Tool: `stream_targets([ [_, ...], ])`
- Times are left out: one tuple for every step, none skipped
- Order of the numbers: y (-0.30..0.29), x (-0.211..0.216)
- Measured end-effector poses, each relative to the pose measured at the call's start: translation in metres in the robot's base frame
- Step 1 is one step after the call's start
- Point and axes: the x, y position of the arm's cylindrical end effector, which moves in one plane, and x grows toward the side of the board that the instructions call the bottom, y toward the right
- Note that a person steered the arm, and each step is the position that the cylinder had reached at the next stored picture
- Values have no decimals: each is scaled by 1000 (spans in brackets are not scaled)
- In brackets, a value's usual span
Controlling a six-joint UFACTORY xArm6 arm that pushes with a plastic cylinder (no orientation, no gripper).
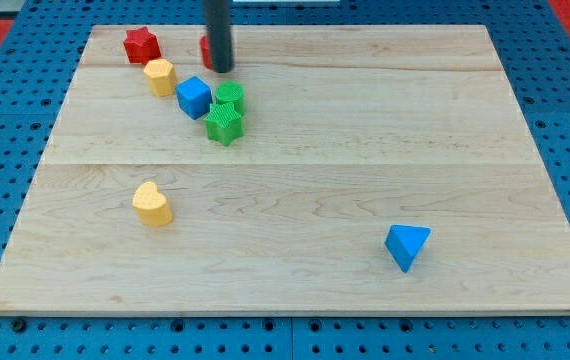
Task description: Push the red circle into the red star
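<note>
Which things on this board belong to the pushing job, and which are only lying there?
For the job:
red circle, mostly hidden behind the rod
red star
my tip, right beside the circle

Only lying there:
yellow block
blue cube
two green blocks
yellow heart
blue triangle

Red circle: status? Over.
My tip touching red circle, on its right side; circle mostly hidden. Red star further left, apart. Gap between them bare; yellow block sits just below.

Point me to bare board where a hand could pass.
Free: the view's right half above the blue triangle, and the middle between the yellow heart and that triangle. Crowded: top left, where red star, yellow block, blue cube, green blocks and my tip cluster.
</note>
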Motion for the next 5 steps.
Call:
stream_targets([
  [1,-2],
  [9,-2],
  [48,-24],
  [33,-34],
  [25,-32],
])
